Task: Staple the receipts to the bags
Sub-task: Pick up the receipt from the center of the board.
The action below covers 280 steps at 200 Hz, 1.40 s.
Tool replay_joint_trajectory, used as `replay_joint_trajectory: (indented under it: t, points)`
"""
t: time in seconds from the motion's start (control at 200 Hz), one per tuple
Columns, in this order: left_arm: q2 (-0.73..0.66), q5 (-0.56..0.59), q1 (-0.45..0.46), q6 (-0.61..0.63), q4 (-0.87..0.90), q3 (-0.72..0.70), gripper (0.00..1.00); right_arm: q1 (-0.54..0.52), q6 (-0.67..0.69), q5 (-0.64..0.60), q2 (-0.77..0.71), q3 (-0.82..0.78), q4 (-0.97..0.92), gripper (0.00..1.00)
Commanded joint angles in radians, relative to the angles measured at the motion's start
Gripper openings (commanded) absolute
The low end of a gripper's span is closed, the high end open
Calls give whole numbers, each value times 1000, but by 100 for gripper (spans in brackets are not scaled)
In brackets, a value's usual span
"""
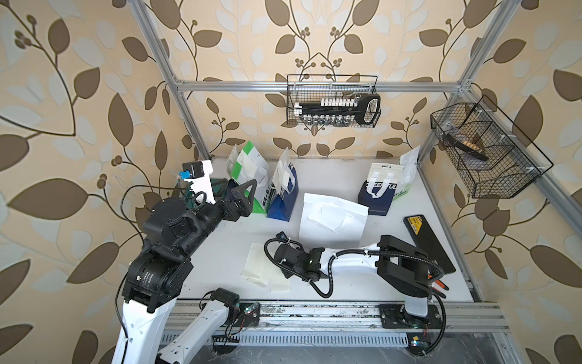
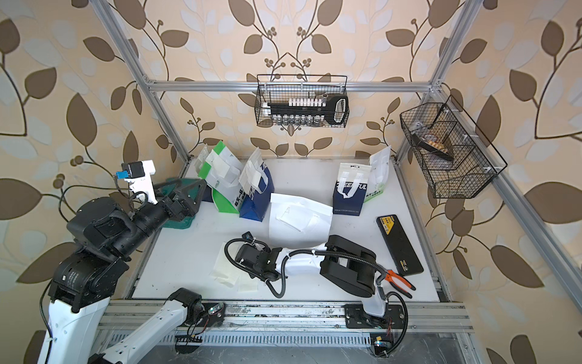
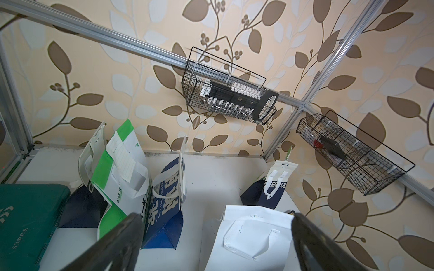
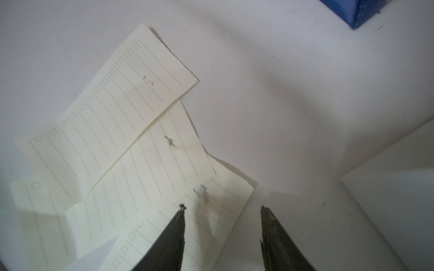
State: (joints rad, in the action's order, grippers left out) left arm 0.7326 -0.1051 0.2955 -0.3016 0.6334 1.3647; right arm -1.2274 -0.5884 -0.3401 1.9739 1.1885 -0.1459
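Top views, layout: a white table (image 1: 220, 245) inside a leaf-papered booth, read here as a clock face with the arm bases at 6 o'clock.
Top views, receipts (image 1: 259, 268): pale, loose and overlapping, they lie on the table at about 7 o'clock, seen in both top views (image 2: 228, 271).
Top views, bags: a white bag (image 1: 330, 217) lies flat at the centre. A green-and-white bag (image 1: 248, 171) and a blue bag (image 1: 283, 195) stand at 10 to 11 o'clock. A navy bag (image 1: 376, 193) stands at 1 o'clock.
Top views, right arm (image 1: 346, 261): its wrist hangs over the receipts and hides the fingers.
Top views, left gripper (image 1: 247, 198): raised at 9 to 10 o'clock, beside the green-and-white bag.
Left wrist view, left gripper: two dark fingers (image 3: 122, 241) spread wide with nothing between them. Beyond them are the white bag, the blue bag and a teal case (image 3: 25, 223).
Left wrist view, lined receipt (image 3: 122, 162): it rests against the green-and-white bag's front.
Right wrist view, right gripper (image 4: 222, 208): jaws apart, gripping nothing. One fingertip (image 4: 173, 234) is over the nearest receipt, the other over bare table past its edge. Contact cannot be told.
Right wrist view, receipts: at least three, lined with check boxes, fanned over one another.
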Motion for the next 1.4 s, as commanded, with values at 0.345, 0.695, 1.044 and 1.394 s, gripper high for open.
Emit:
replay_joint_trajectory:
  t: [0.345,0.695,1.044,1.394]
  points:
    - [-13,11,14,39,2,12,99,-7,37,36,131,60,-76,35]
    - [-8,10,14,43,-3,1,99,-16,70,-41,90,5,-36,0]
    - [-1,18,14,50,-32,-22,99,-99,61,-166,-233,-175,-72,0]
    - [167,-358,14,104,-161,-42,97,-238,57,-368,-802,-405,-121,0]
